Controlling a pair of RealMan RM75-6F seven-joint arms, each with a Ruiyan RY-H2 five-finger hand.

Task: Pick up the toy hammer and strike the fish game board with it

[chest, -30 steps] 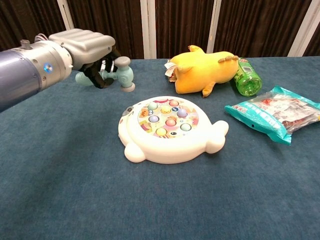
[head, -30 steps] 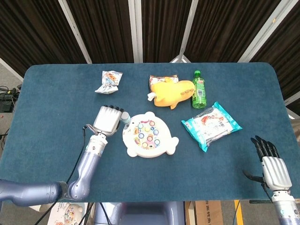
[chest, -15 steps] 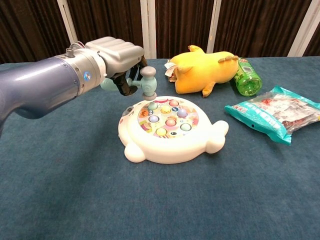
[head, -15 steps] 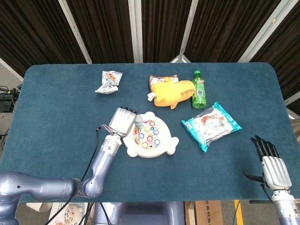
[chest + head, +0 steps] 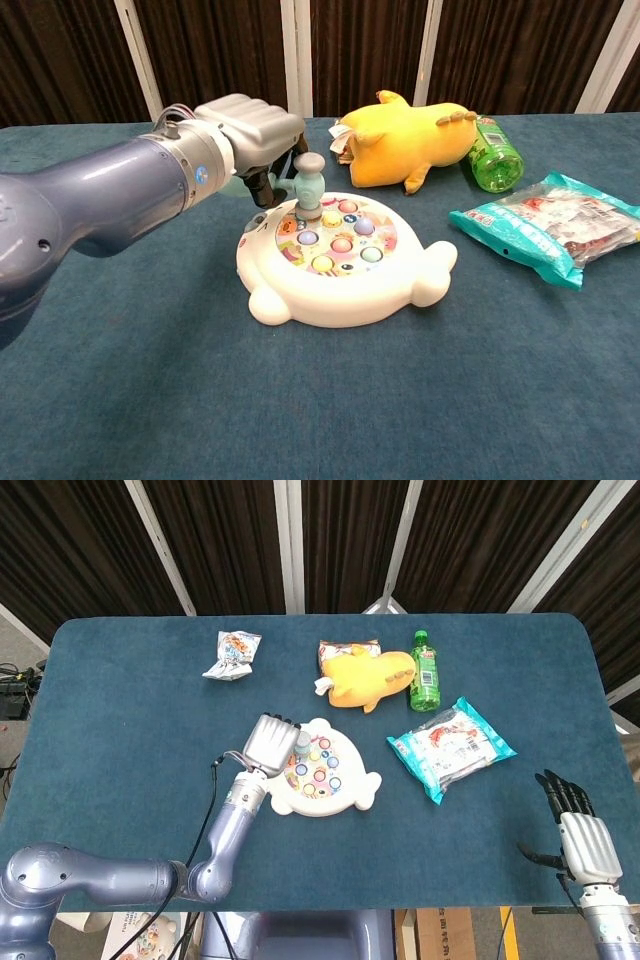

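The white fish game board (image 5: 322, 770) (image 5: 340, 262) lies mid-table, its top dotted with coloured pegs. My left hand (image 5: 268, 744) (image 5: 250, 130) grips the handle of the pale teal toy hammer (image 5: 302, 745) (image 5: 308, 186). The hammer's head stands upright, its lower face touching the board's far-left pegs. Most of the handle is hidden inside the hand. My right hand (image 5: 573, 816) hovers above the table's near right edge, fingers apart and holding nothing; only the head view shows it.
A yellow plush toy (image 5: 368, 677) (image 5: 405, 145) and a green bottle (image 5: 425, 670) (image 5: 492, 152) lie behind the board. A blue snack bag (image 5: 451, 745) (image 5: 550, 226) lies to its right. A crumpled wrapper (image 5: 232, 654) sits at the back left.
My left hand has carried the hammer rightward and down from beside the board onto its far-left pegs; the hammer head has stayed upright. The right hand has stayed still.
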